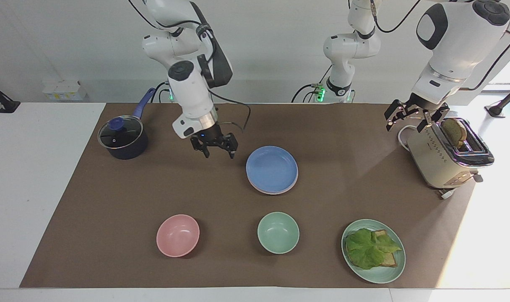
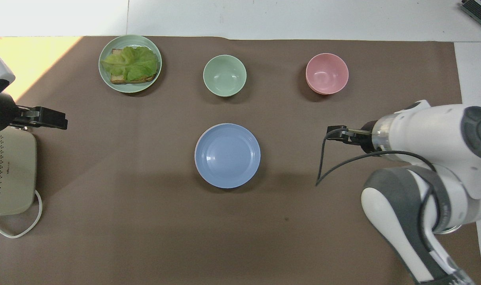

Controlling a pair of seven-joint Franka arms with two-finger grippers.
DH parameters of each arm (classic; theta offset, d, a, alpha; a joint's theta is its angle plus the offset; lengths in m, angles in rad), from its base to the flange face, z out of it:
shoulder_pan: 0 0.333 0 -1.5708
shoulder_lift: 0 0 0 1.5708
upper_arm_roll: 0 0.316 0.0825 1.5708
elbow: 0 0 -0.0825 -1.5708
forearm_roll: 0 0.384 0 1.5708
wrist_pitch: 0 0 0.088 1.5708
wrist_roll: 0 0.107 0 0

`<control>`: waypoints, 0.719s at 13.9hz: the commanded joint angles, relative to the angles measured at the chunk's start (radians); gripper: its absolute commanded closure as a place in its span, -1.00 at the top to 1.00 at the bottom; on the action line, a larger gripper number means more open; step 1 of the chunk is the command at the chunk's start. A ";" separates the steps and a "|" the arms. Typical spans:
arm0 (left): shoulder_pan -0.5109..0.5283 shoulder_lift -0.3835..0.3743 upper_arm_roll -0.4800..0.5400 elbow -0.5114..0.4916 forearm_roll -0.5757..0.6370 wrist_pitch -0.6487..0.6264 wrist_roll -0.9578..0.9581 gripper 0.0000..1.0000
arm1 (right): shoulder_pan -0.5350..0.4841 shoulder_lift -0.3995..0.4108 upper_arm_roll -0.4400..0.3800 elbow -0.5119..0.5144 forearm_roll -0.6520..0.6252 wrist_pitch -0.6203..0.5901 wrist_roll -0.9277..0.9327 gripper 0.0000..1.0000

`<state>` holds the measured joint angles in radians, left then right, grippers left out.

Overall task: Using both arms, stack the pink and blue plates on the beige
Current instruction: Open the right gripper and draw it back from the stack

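Observation:
The blue plate lies flat on top of a stack in the middle of the mat. A thin pale pink plate rim peeks out beneath it. The beige plate is hidden under the stack. My right gripper hangs open and empty above the mat, beside the stack toward the right arm's end, touching nothing. My left gripper waits open in the air by the toaster.
A dark pot with a glass lid stands toward the right arm's end. A pink bowl, a green bowl and a green plate with toast and lettuce line the edge farthest from the robots. Bread sits in the toaster.

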<state>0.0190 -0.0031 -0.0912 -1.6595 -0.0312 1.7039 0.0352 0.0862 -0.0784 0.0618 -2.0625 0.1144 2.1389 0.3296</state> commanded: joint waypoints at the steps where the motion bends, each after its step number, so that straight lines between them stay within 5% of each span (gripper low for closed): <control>1: 0.015 -0.005 -0.010 0.000 0.013 -0.012 0.012 1.00 | -0.113 -0.072 0.009 0.004 -0.038 -0.078 -0.114 1.00; 5: 0.015 -0.005 -0.010 0.000 0.013 -0.012 0.012 1.00 | -0.195 -0.037 0.013 0.272 -0.110 -0.417 -0.187 1.00; 10: 0.015 -0.005 -0.010 0.000 0.013 -0.012 0.012 1.00 | -0.180 0.064 0.018 0.529 -0.150 -0.676 -0.193 1.00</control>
<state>0.0191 -0.0031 -0.0911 -1.6595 -0.0312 1.7039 0.0352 -0.0964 -0.1111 0.0706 -1.6714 -0.0016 1.5699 0.1511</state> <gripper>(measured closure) 0.000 0.000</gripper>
